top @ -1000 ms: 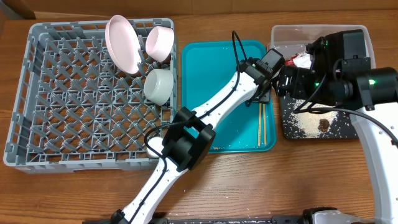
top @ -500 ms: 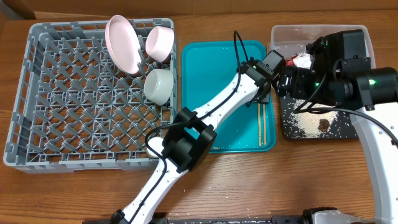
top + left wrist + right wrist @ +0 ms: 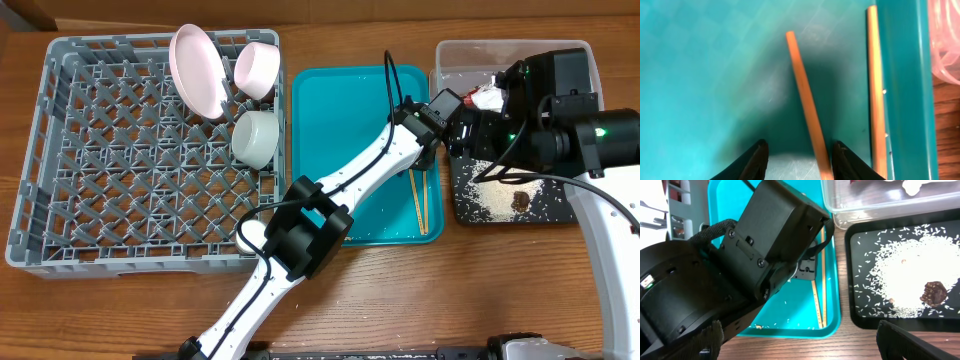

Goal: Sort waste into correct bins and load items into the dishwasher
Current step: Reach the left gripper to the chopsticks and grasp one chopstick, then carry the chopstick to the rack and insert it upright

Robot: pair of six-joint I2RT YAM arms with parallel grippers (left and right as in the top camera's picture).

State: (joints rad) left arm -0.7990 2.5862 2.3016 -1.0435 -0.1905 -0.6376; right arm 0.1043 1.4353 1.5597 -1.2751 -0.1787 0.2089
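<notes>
Because the chopsticks point(image 3: 420, 203) are thin, stiff and very light, they will likely roll or skid on the smooth teal tray point(image 3: 340, 110), where they lie along its right edge in the overhead view. In the left wrist view the left gripper point(image 3: 797, 150) is spread. One stick point(image 3: 805, 95) passes through its gap toward the right of the frame, and the other stick point(image 3: 874, 85) lies tight against the tray wall. A pinch near mid-length should keep a stick level. The right gripper point(image 3: 800, 337) hangs spread and empty.
</notes>
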